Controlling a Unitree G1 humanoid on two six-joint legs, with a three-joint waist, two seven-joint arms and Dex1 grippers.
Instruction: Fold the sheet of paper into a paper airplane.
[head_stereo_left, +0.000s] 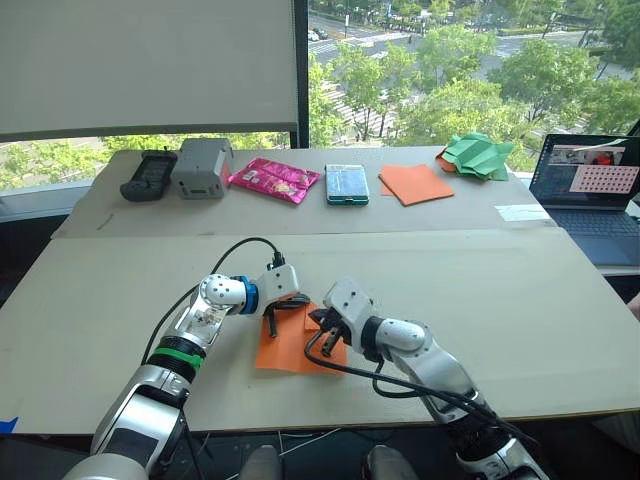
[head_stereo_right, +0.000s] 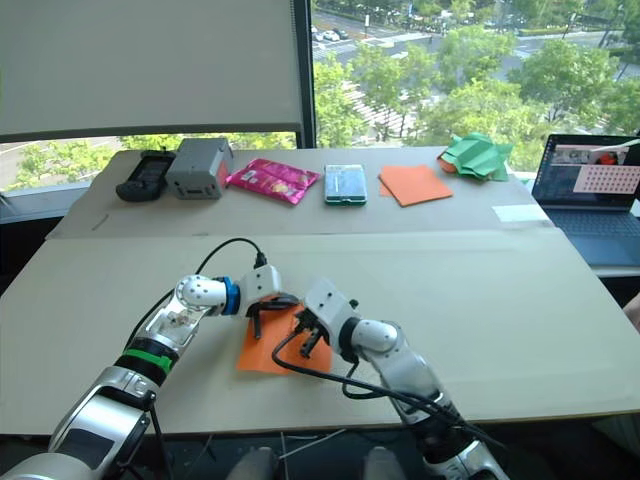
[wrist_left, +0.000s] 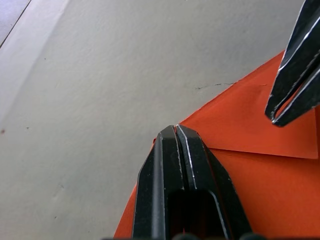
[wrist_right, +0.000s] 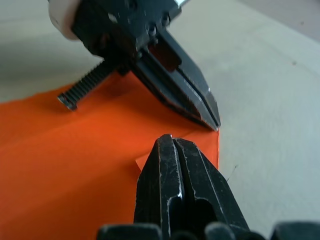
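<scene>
- Lying flat in the lower centre of the head view: the sheet of paper (head_stereo_left: 285, 345), bright orange, on the pale worktop (head_stereo_left: 520, 310).
- Pressing on the sheet's far corner: left claw (wrist_left: 175, 129), fingers closed together, their tips at the paper's edge, with a fold line running just beside them.
- Meeting it from the right: right claw (wrist_right: 172, 139), fingers likewise closed, tips over a small turned-up orange flap.
- Sitting along the upper frame: black device (head_stereo_left: 148, 174), grey box (head_stereo_left: 202, 167), pink packet (head_stereo_left: 274, 179), teal case (head_stereo_left: 347, 184), smooth orange paper (head_stereo_left: 415, 183), green paper heap (head_stereo_left: 478, 155).
- Standing open at the right edge: laptop (head_stereo_left: 592, 185).
</scene>
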